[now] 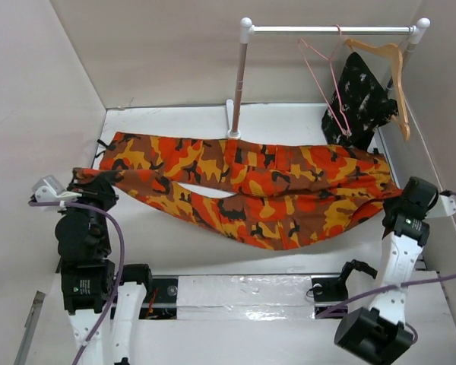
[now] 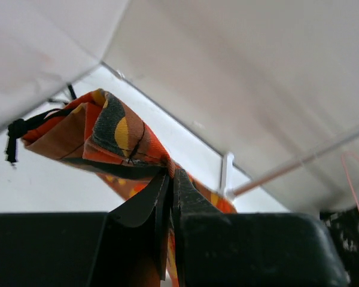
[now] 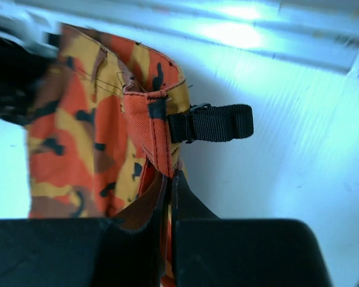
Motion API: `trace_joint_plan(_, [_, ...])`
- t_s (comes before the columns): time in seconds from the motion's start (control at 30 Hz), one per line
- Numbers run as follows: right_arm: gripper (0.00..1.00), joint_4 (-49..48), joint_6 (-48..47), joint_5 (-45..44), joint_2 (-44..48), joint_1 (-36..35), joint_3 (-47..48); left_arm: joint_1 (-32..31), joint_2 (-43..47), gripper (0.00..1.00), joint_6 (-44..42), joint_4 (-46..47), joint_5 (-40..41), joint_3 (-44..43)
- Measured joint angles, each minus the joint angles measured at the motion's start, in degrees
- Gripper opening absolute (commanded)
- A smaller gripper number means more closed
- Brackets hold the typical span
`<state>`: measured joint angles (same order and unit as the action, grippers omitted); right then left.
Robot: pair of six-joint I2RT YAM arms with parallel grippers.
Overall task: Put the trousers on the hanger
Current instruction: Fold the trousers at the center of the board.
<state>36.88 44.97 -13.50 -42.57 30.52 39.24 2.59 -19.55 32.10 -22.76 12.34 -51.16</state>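
Note:
The trousers (image 1: 251,186), in orange, red, yellow and black camouflage, lie spread across the white table from left to right. My left gripper (image 1: 91,186) is shut on a leg cuff at the left end; the left wrist view shows the folded cloth (image 2: 102,134) pinched between the jaws (image 2: 170,176). At the right end my right gripper (image 1: 399,199) is shut on the waistband edge (image 3: 152,128), beside a black webbing strap (image 3: 212,122). The pink wire hanger (image 1: 327,84) hangs from the white rail (image 1: 330,30) at the back right.
A light-brown wooden hanger (image 1: 391,68) hangs on the same rail with a black speckled garment (image 1: 361,95) beneath it. The rail's post (image 1: 238,80) stands just behind the trousers' middle. White walls close in the left, back and right.

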Motion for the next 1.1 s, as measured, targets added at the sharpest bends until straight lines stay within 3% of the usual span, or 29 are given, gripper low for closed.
trace_joint_plan(0.17, [0.0, 7.6, -3.1, -3.6, 5.4, 0.1, 8.3, 0.7, -3.3, 0.0, -0.1, -0.7, 7.8, -7.9])
trace_joint_plan(0.33, [0.0, 14.5, -4.9, -6.4, 7.5, -2.3, 13.8, 0.9, -3.0, 0.0, -0.3, -1.0, 13.7, -9.7])
trace_joint_plan(0.53, [0.0, 18.7, -8.0, -11.6, 10.2, -7.5, 15.3, -0.5, -1.6, 0.0, 0.1, -1.1, 21.1, -6.0])
trace_joint_plan(0.67, [0.0, 17.9, -9.4, -12.3, 5.4, -8.1, 15.5, -1.0, -2.3, 0.01, 2.4, 0.2, 23.9, 0.7])
trace_joint_plan(0.87, [0.0, 14.9, -10.3, -10.9, -7.8, -8.1, 16.9, -1.0, -18.6, 0.0, 6.6, 1.1, 23.3, 3.1])
trace_joint_plan(1.1, [0.0, 13.8, -10.3, -8.0, -20.2, -8.1, 26.8, 1.2, -38.1, 0.0, 9.5, 1.6, 23.6, 1.2])
